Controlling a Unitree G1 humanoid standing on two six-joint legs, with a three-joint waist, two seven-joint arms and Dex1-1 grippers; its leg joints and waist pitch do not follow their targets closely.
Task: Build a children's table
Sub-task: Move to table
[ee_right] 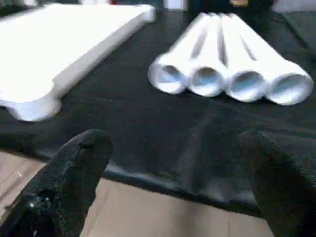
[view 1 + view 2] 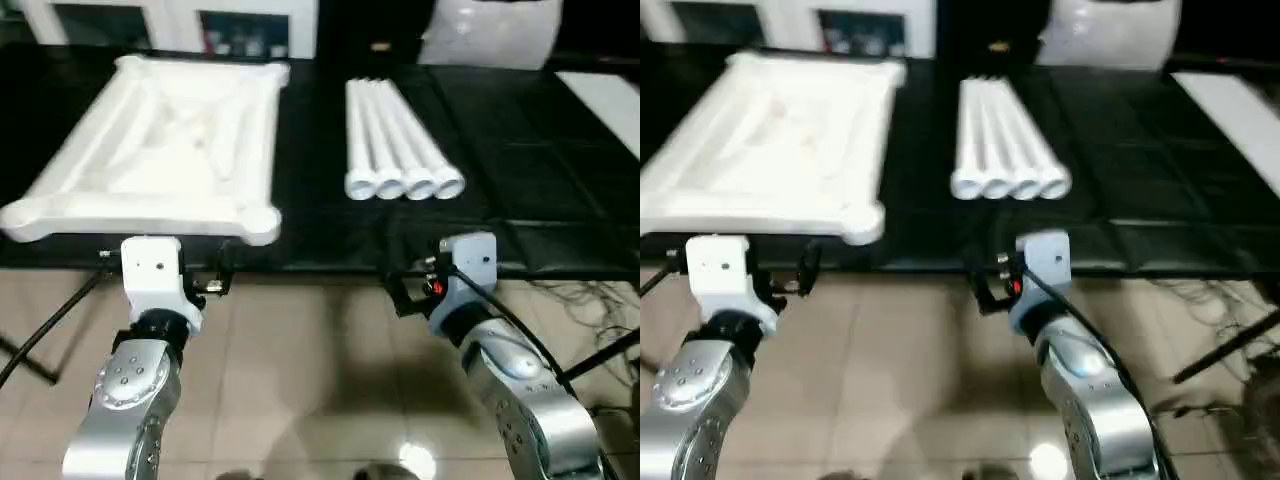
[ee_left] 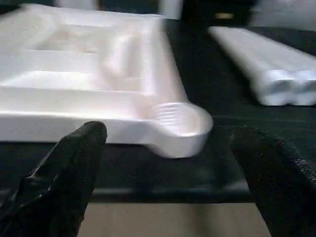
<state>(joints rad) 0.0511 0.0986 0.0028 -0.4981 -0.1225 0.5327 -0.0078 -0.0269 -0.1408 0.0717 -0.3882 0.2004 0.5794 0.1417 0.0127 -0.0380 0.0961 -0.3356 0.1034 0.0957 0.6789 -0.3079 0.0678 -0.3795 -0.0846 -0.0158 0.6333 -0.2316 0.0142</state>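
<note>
Nearest the head camera are the two silver forearms, held over the tan tiled floor [image 2: 300, 370] in front of the black work surface [image 2: 520, 170]. The left gripper [image 3: 168, 173] hovers just short of the surface's near edge, its two black fingers [image 3: 69, 168] spread wide apart with nothing between them. It faces the near right corner socket of the table top [image 2: 160, 150]. The right gripper [image 1: 173, 182] also waits just off the edge, fingers [image 1: 74, 168] wide apart and empty, pointed toward the legs.

The table top lies upside down on the left part of the black surface, ribbed underside up. To its right, apart from it, the four legs [image 2: 400, 140] lie side by side, touching one another, their open round ends toward the robot. Beyond the surface stands a white cabinet [image 2: 180, 25].
</note>
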